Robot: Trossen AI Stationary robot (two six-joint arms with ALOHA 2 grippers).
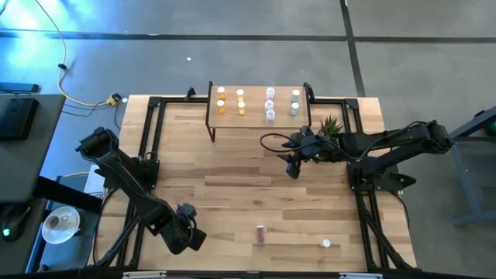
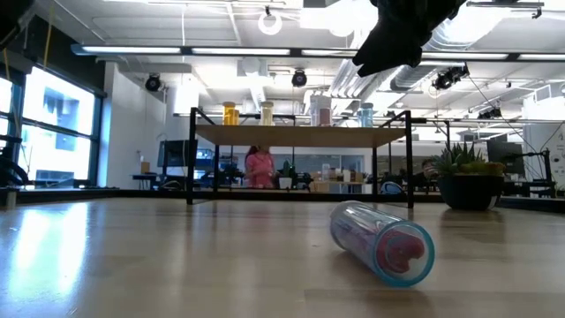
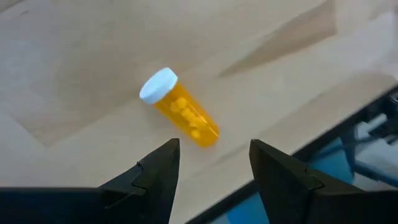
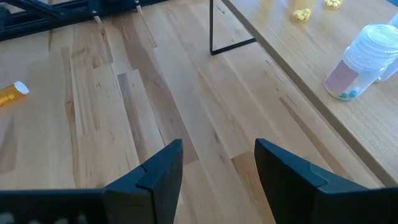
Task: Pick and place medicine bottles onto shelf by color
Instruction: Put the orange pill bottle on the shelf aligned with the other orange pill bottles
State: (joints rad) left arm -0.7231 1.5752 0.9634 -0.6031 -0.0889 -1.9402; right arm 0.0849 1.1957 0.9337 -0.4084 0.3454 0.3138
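An orange medicine bottle (image 3: 180,115) with a white cap lies on its side on the wooden table. My left gripper (image 3: 214,149) hovers open above it near the table's front left (image 1: 190,236), touching nothing. The same orange bottle (image 4: 11,93) shows at the edge of the right wrist view. A purple bottle (image 1: 260,232) lies on its side near the front edge, large in the low view (image 2: 381,240). The shelf (image 1: 260,116) stands at the far side with several bottles upright on top (image 1: 270,105). My right gripper (image 1: 293,167) hangs open above the table's middle, in front of the shelf.
A small potted plant (image 1: 332,124) stands to the right of the shelf. A small white-capped thing (image 1: 326,243) sits near the front right. Black frame rails (image 1: 151,132) run along the table's left and right sides. The table's edge (image 3: 323,118) is close to the orange bottle.
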